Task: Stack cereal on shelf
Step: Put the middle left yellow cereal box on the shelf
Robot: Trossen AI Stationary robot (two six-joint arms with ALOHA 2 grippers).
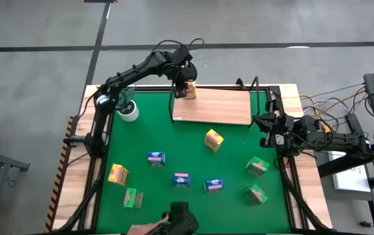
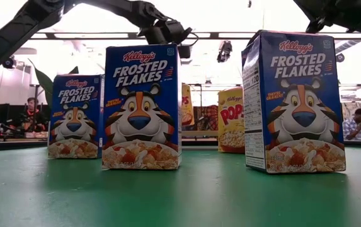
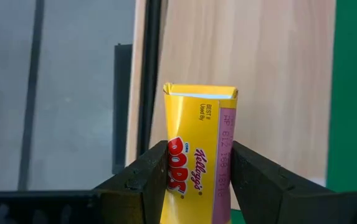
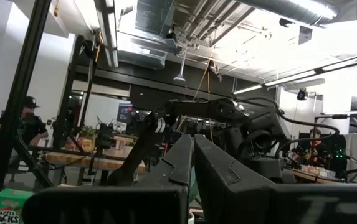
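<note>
From above, the left gripper (image 1: 185,89) hangs over the far left corner of the shelf (image 1: 222,108), clamped on a yellow Corn Pops box (image 1: 189,92); holding it there suits setting it down on the wooden board without hitting the black wire posts. The right gripper (image 1: 269,124) waits at the shelf's right end, out of the way. On the green mat (image 1: 173,147) lie eight more boxes: another yellow one (image 1: 213,140) near the shelf, a third yellow one (image 1: 117,174) at left, three blue ones mid-mat, three green ones toward the near edge and right side. A white pot (image 1: 129,112) stands left of the shelf.

At table height, three blue Frosted Flakes boxes (image 2: 141,107) stand upright, and a yellow Pops box (image 2: 230,120) shows between them, farther back.

The left wrist view shows the held box gripped across its narrow sides by both fingers (image 3: 142,180), its top flap facing up, so it can go down upright.

The right wrist view shows that arm's fingers (image 4: 177,163) pressed together on nothing, pointing into the room
</note>
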